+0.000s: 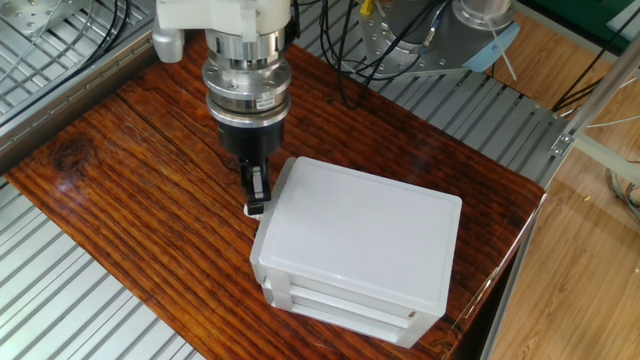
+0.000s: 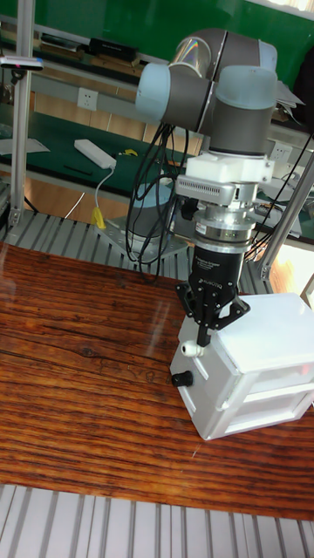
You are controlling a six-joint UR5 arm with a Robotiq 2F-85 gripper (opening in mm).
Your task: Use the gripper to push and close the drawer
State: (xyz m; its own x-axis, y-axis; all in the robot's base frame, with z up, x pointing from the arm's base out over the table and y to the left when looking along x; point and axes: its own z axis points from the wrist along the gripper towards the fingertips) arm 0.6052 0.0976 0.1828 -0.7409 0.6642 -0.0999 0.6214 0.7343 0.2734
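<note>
A white box cabinet [image 1: 360,235] stands on the wooden table, and its topmost drawer [image 1: 262,240] sits pushed in, its front almost flush with the cabinet's left face. My gripper [image 1: 254,205] hangs under the ribbed silver-and-black wrist, fingers shut together with nothing between them, and its tip is against the drawer front. In the tall fixed view the gripper [image 2: 202,338] points down just above the drawer's small round white knob [image 2: 188,350], at the left face of the cabinet [image 2: 262,357].
A lower white drawer sits beneath the top one, and it carries a black knob [image 2: 180,379]. The robot base with cables [image 1: 430,40] stands behind the dark wooden tabletop [image 1: 130,190]. Ribbed metal surrounds the board, and the cabinet is near its right edge [image 1: 510,250].
</note>
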